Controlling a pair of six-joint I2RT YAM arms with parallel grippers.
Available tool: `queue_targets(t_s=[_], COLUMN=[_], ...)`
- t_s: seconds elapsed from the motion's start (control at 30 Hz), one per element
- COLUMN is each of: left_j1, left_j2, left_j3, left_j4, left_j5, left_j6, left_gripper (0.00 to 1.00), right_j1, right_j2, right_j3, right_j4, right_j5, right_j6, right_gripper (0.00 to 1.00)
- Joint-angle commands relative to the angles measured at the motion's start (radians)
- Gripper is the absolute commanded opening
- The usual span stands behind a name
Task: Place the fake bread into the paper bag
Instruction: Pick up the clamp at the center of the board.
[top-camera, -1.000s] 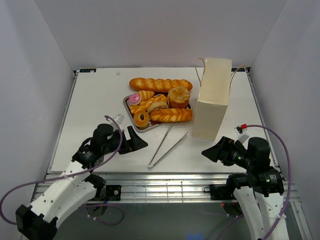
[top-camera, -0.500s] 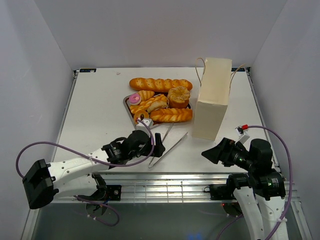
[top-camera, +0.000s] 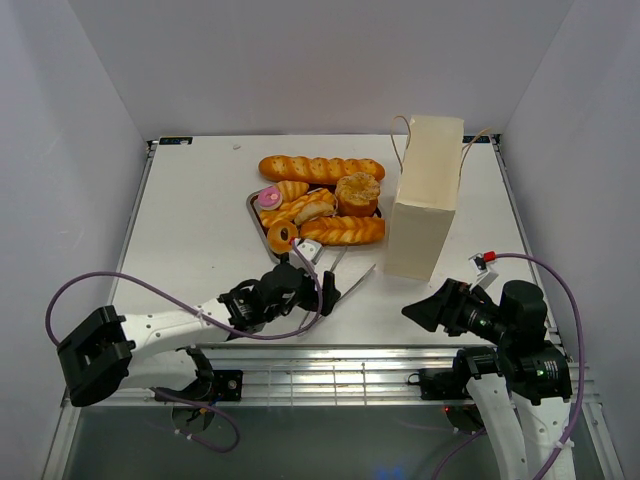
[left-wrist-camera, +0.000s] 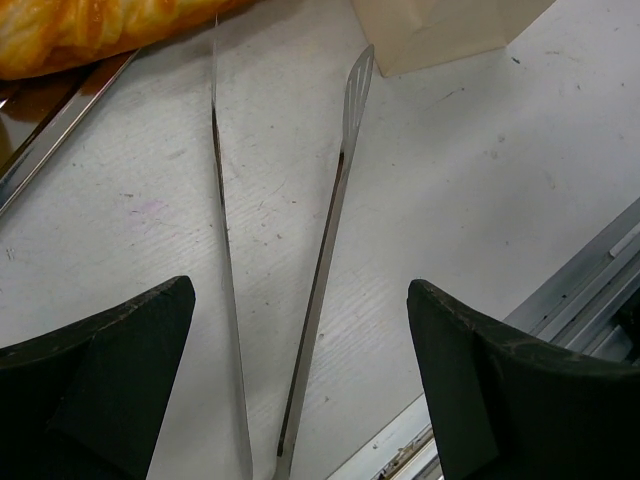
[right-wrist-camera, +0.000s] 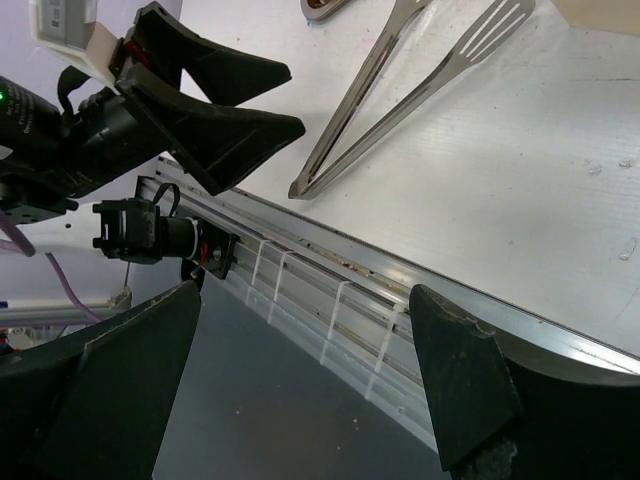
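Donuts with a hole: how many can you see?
2. The pink-iced donut lies at the far left corner of the tray; the plain donut lies at its near left corner. More might hide under the other bread.

What I count here
One cream paper bag (top-camera: 425, 200), one silver metal tray (top-camera: 250, 212), one steel tongs (left-wrist-camera: 330, 250), roughly eight glossy golden pastries (top-camera: 320, 168).

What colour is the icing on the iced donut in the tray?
Pink; the iced donut shows best from top external.

White table (top-camera: 190, 230), plain white walls (top-camera: 300, 60) on three sides, even light
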Motion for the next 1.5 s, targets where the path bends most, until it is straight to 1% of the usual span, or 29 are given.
queue_targets(t_s=[0.0,0.3,0.43,0.57,0.8,1.13,1.3,1.47], left_j1=[-0.004,-0.004,-0.004,-0.004,-0.002,-0.002,-0.002,-0.002], left_j2=[0.053,0.17,0.217,0.263,0.346,0.458,0.461,0.447], left_j3=[-0.007,-0.003,-0.008,-0.019,-0.004,0.01,-0.005,-0.026], left_j4=[0.075,0.124,0.166,0.201,0.204,0.224,0.236,0.238], left_j5=[0.02,-0.003,0.049,0.05,0.009,-0.002,-0.013,-0.02], left_j6=[0.073,0.102,0.111,0.106,0.119,0.117,0.105,0.087], left_gripper=[0.98,0.98,0.98,0.98,0.98,0.98,0.94,0.85], right_j1=[0.0,0.0,0.0,0.0,0.0,0.0,0.0,0.0], right_j2=[-0.01,-0.022,-0.019,-0.022,-0.032,-0.01,-0.015,-0.013], right_j3=[0.039,0.042,0.045,0.045,0.037,0.047,0.034,0.042], right_j4=[0.029,0.02,0.018,0.015,0.008,0.011,0.009,0.009], right_j5=[-0.025,-0.041,-0.042,-0.044,-0.045,-0.034,-0.036,-0.038], right_j6=[-0.011,-0.008,-0.01,-0.01,-0.008,-0.01,-0.01,-0.011], right_gripper=[0.91,0.91,0.91,0.92,0.92,0.92,0.92,0.92])
